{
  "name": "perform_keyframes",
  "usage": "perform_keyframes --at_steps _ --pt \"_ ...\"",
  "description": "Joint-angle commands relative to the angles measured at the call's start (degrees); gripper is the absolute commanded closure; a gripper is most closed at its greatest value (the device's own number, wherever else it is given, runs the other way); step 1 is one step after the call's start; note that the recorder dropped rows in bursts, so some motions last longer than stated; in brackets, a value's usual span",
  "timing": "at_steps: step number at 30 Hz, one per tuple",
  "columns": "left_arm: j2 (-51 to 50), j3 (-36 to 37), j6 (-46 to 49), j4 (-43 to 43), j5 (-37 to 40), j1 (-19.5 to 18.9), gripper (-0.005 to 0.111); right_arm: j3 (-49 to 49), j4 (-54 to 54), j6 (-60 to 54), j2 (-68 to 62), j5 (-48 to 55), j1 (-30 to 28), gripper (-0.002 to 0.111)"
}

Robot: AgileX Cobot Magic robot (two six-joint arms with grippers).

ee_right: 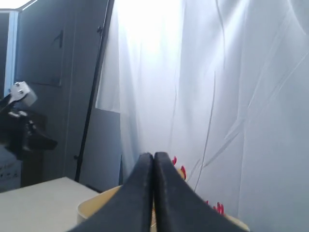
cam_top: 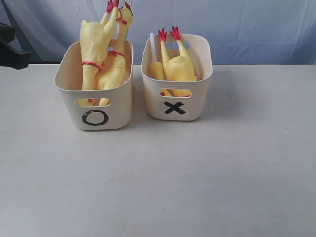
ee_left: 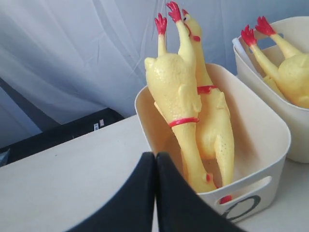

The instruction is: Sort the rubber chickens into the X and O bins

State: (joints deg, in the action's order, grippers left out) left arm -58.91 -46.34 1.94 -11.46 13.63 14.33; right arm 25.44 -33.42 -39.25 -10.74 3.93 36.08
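two long rubber chickens (cam_top: 94, 49) are standing on end in the o bin (cam_top: 118, 106), leaning against each other and poking well above its rim, one with its red feet up and the other with its head up. a shorter, plumper chicken (cam_top: 177, 66) is sitting head down in the x bin (cam_top: 197, 98) just beside it, feet in the air, with what looks like another short one (cam_top: 156, 70) tucked against it. the surface (cam_top: 197, 173) around both bins is showing no loose chickens, so the sorting is looking finished or very nearly so. the left gripper (ee_left: 155, 157) is hovering near the o bin with its jaws clenched together on nothing, and the right gripper (ee_right: 153, 157) is pointing at the backdrop with its jaws likewise pressed together and empty. these toys are likely behaving as light, squashy rubber that is giving under a squeeze, with bumpy skin helping the grip. the long ones are probably flopping when lifted by one end. if one is needing a move, the thin neck by the red band or the legs above the rim are offering the best hold.
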Motion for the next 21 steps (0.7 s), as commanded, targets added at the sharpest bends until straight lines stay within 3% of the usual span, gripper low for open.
perform_keyframes --at_steps 1,7,12,17,21 --pt "10.56 4.07 -1.94 0.91 -0.4 -0.15 0.107 -0.29 -0.04 0.43 0.11 -2.08 -0.09 0.108" --pt "24.9 6.84 -2.26 3.4 2.71 -0.15 0.107 -0.29 -0.59 0.43 0.11 -1.25 -0.09 0.108" --pt "32.87 6.98 -2.37 4.09 12.56 -0.15 0.107 -0.29 -0.73 0.43 0.11 -1.13 -0.09 0.108" --pt "36.93 6.98 -1.94 3.78 21.85 -0.15 0.107 -0.29 -0.73 0.43 0.11 -1.13 -0.09 0.108" --pt "38.18 6.98 -1.94 3.78 23.44 -0.15 0.107 -0.29 -0.73 0.43 0.11 -1.13 -0.09 0.108"
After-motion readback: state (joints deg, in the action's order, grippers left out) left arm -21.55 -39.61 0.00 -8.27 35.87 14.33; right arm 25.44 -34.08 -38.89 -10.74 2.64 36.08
